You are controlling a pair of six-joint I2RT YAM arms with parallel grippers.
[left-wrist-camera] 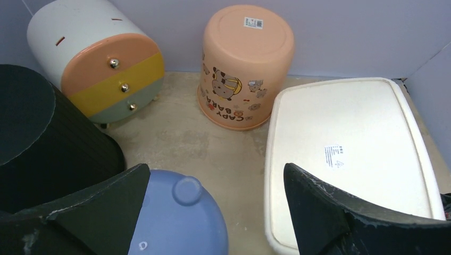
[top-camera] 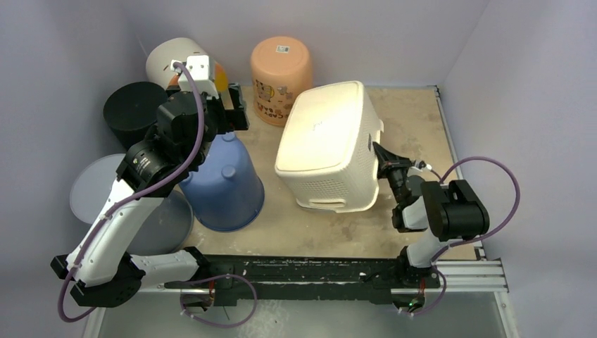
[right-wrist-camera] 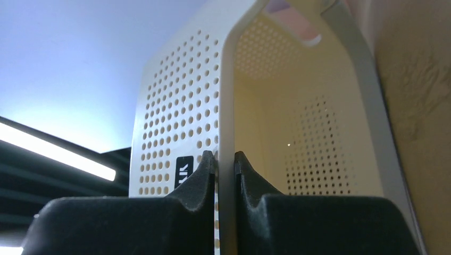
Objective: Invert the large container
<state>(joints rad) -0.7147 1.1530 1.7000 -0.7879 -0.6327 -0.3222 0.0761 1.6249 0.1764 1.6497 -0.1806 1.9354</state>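
The large container is a cream perforated basket [top-camera: 327, 144] in the middle of the table, tipped with its flat bottom facing up and left and its right side lifted. Its bottom also shows in the left wrist view [left-wrist-camera: 345, 154]. My right gripper [top-camera: 384, 160] is shut on the basket's rim at its right side; in the right wrist view the two fingers pinch the thin rim wall [right-wrist-camera: 226, 164], with the hollow inside to the right. My left gripper [top-camera: 236, 105] is open and empty, raised above the blue bucket, left of the basket.
An upturned blue bucket [top-camera: 224, 179] stands left of the basket. An upturned orange bucket [top-camera: 280, 77], a white drawer drum [top-camera: 176, 63], a black bin [top-camera: 134, 109] and a grey bin [top-camera: 120, 204] line the back and left. Walls close in on three sides.
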